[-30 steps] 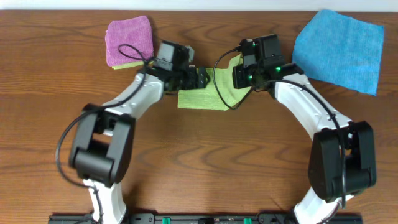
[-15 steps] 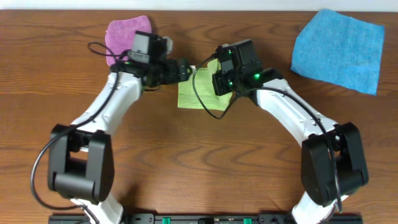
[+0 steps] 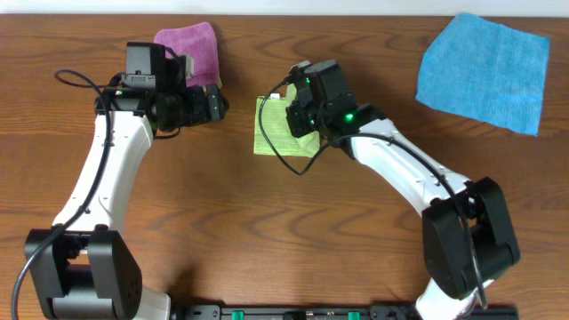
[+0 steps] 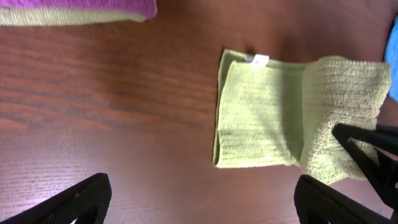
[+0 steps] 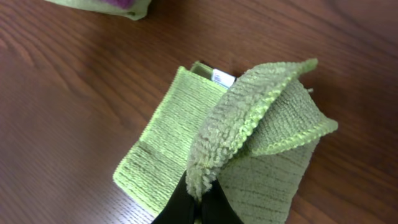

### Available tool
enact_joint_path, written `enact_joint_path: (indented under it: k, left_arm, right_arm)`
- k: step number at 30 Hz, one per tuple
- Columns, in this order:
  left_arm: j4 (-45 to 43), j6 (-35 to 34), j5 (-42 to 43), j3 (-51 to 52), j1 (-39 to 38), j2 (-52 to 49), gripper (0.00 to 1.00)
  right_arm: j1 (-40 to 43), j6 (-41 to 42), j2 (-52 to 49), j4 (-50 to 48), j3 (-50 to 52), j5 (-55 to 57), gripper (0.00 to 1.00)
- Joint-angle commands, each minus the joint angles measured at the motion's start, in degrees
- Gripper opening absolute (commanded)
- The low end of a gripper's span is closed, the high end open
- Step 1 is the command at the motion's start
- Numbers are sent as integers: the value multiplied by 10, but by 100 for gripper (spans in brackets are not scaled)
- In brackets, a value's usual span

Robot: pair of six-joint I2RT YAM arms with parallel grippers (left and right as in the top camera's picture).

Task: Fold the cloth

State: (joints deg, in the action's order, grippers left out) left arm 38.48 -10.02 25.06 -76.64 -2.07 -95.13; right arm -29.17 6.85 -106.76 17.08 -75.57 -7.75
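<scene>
Mid-fold, your right gripper pinches a raised flap of the cloth, your left gripper gapes empty beside it; next, probably lay the flap flat.

Left arm and right arm: white shells, bulky black joints, thin black looping cables; green lights on the right wrist.

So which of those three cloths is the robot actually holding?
The lime yellow-green terry cloth in the middle: the right pincer is shut on its lifted edge. The bright blue cloth and the folded pinkish-purple cloth lie apart, ungripped.
</scene>
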Motion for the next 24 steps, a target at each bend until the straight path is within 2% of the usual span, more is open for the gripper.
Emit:
enact_joint_path:
  k: [1, 7, 8, 9, 10, 20, 24]
  left_arm:
    - [8, 29, -5, -8, 2, 4, 95]
    - [8, 39, -17, -8, 3, 5, 95]
    - [8, 39, -17, -8, 3, 5, 95]
    - [8, 42, -17, -8, 3, 5, 95]
    - [9, 43, -17, -8, 3, 5, 95]
    - [12, 45, -16, -8, 3, 5, 95]
    - [37, 54, -14, -8, 3, 5, 95]
  right_arm:
    - [-18, 15, -11, -2, -8, 24, 2]
    - [-36, 21, -30, -16, -8, 35, 2]
    - [-37, 22, -32, -21, -8, 42, 8]
    - [-38, 24, -35, -26, -8, 48, 45]
    - [-39, 25, -35, -34, -8, 52, 99]
    - [-39, 39, -35, -84, -8, 84, 99]
    - [-39, 70, -24, -57, -9, 84, 99]
